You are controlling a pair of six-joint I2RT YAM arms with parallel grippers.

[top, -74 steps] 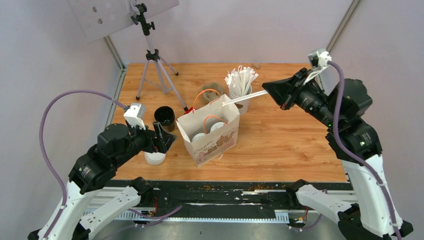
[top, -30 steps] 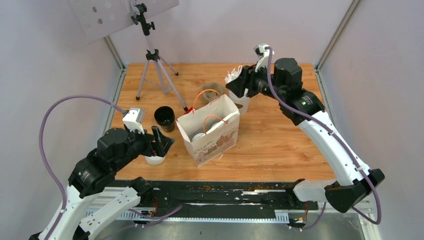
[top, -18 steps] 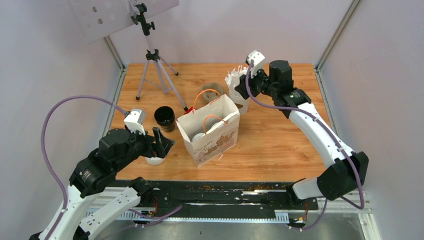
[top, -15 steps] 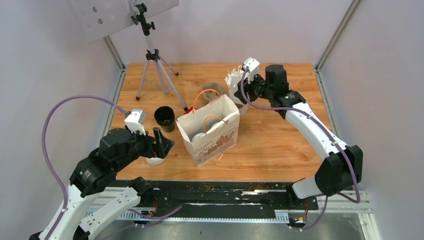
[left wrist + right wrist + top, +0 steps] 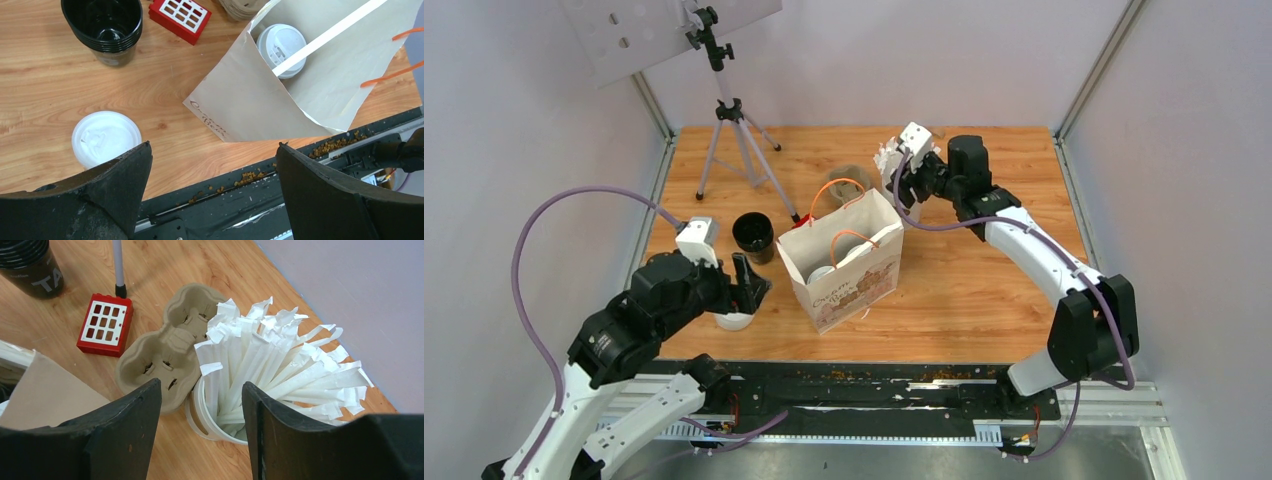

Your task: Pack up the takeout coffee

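I am hovering my half-open, empty right claw (image 5: 201, 386) over the sticks (image 5: 265, 360) beyond the bag (image 5: 849, 292), while both coffees (image 5: 275, 42) are standing inside the bag, nearer my wide-open, empty left claw (image 5: 212, 147).

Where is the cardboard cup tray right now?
In the right wrist view the cup tray lies on the table between the red block and the white cup of wrapped sticks, just behind the paper bag.

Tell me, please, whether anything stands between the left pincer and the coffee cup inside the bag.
The wall of the paper bag rises between the left pincer and the coffee cup; a white stick crosses its lid.
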